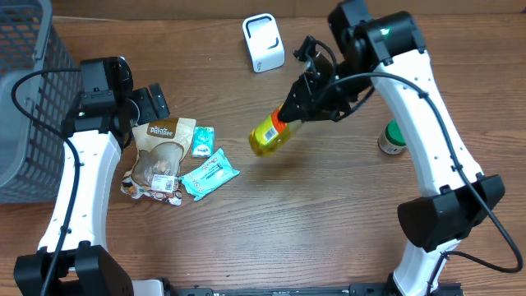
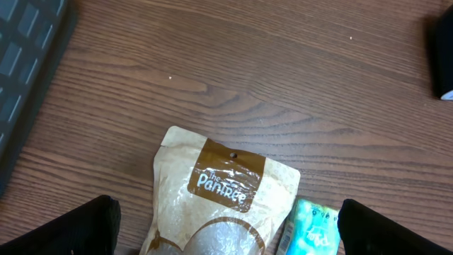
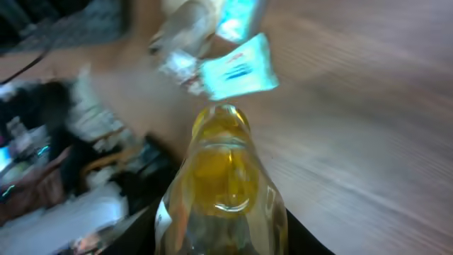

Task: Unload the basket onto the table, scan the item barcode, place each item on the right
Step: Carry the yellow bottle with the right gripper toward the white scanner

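1. Your right claw [image 1: 289,111] is pinched around the neck end of a yellow bottle [image 1: 269,136]. The bottle hangs tilted over the middle of the worktop [image 1: 329,214], base pointing towards the left edge.
2. The bottle carries a large red, yellow and white label around its body; the writing is too small to read. In the right wrist view the bottle [image 3: 223,177] fills the lower centre, see-through yellow and blurred.
3. A white scanner [image 1: 263,43] stands by the far edge, near its centre, well apart from the bottle.
4. Your left claw [image 1: 148,103] is spread wide, touching nothing. In the left wrist view its dark fingertips [image 2: 85,227] sit at the two bottom corners.
5. Below that claw lies a tan pouch [image 2: 212,198] with a brown tag reading "The PanTree".
6. A small teal packet [image 1: 202,141] lies just beside the pouch; a larger teal packet [image 1: 209,175] lies near its lower right corner. Their print cannot be read.
7. A green-capped jar [image 1: 393,138] stands towards the right edge.
8. A grey wire basket [image 1: 25,99] sits at the left edge.
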